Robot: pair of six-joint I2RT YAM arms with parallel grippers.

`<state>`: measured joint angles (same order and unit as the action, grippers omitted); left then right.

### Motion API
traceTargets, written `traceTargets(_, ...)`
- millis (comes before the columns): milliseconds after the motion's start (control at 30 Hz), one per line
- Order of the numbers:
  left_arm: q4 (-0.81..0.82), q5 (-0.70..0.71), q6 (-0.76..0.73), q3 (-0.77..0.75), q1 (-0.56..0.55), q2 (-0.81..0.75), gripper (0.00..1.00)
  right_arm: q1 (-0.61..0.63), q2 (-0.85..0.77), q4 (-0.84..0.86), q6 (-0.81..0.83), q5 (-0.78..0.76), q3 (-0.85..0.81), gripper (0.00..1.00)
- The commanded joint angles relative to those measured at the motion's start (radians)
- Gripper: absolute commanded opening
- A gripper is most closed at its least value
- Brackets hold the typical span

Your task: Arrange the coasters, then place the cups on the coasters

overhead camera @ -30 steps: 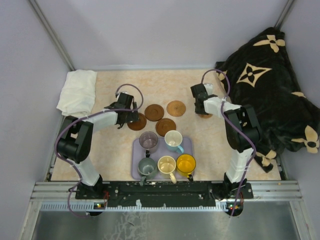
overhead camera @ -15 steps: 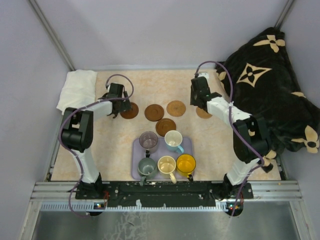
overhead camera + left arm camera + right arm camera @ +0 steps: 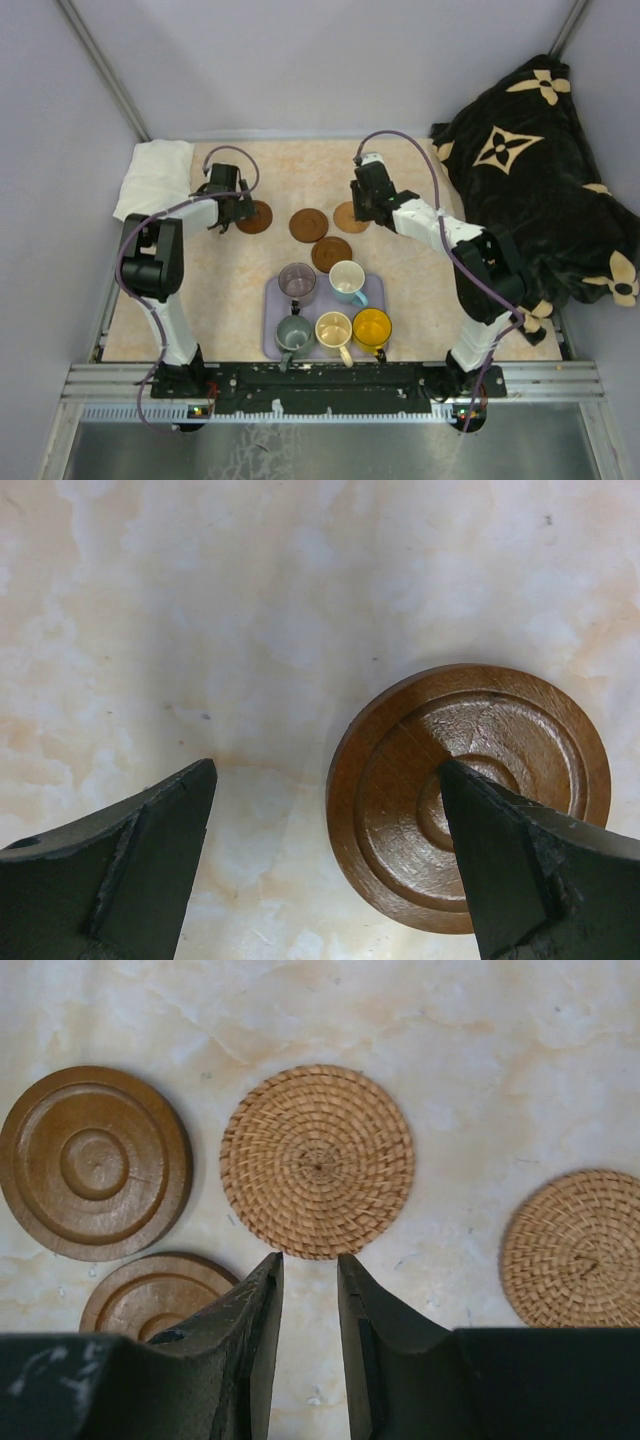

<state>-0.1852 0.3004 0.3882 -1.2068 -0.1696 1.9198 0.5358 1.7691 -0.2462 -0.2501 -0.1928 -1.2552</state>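
Shows a dark coaster (image 3: 480, 740) slid farther left on the counter (image 3: 300, 170) under the wide-open left end effector (image 3: 325, 780), and the right end effector (image 3: 310, 1260), open a crack and empty, newly by a woven coaster (image 3: 317, 1162), with cups (image 3: 333, 328) still on the tray (image 3: 376, 290).

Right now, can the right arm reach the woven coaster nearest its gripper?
Probably yes: the woven coaster lies bare just ahead of the right gripper; its narrow jaws need widening.

White arms (image 3: 185, 214); black pincers (image 3: 325, 768); purple cables (image 3: 398, 139)
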Motion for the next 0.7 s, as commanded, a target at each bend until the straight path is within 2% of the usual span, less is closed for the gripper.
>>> traceTargets(0, -0.051, -0.047, 0.000, 0.032, 0.013, -0.044, 0.99, 0.047, 0.042, 0.014, 0.032, 0.022, -0.092, 0.29)
traceTargets(333, -0.029, -0.173, -0.037, 0.081, -0.018, -0.190, 0.99, 0.054, 0.132, -0.002, 0.024, -0.005, -0.135, 0.28)
traceTargets(500, 0.008, -0.242, -0.106, 0.095, -0.096, -0.223, 0.99, 0.053, 0.178, 0.000, 0.016, -0.016, -0.147, 0.27)
traceTargets(667, 0.023, -0.227, -0.159, 0.074, -0.215, -0.184, 0.99, 0.050, 0.217, -0.013, 0.002, -0.029, -0.156, 0.27)
